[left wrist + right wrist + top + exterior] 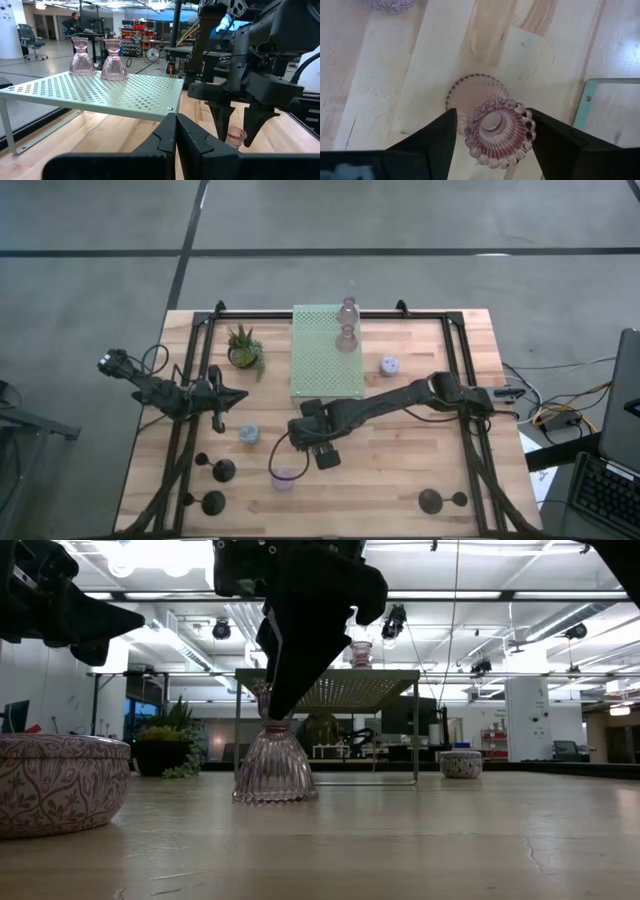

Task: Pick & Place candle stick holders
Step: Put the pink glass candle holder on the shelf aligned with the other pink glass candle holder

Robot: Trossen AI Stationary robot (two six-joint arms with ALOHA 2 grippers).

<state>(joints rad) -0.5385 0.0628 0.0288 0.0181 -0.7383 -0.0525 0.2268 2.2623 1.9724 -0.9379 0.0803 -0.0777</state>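
So the right end effector (492, 131) sits over the translucent pink ribbed glass candle holder (496, 127) standing on the wooden table (400, 480), fingers open on either side of its top, mid-grasp I'd say. The left end effector (175, 131) waits shut nearby. Next it needs a firm squeeze, then a lift to the pale green perforated board (325, 365), where two pink holders (347, 325) stand.

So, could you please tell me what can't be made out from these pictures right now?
- Whether the right hand already touches the pink glass holder: its fingers flank the rim, contact unclear.
- Pink holder in the high view: partly hidden under the right hand.
- Black holders: too small in the high view to show detail.
- Pinkish-purple patterned holder: cut off by the low view's edge.
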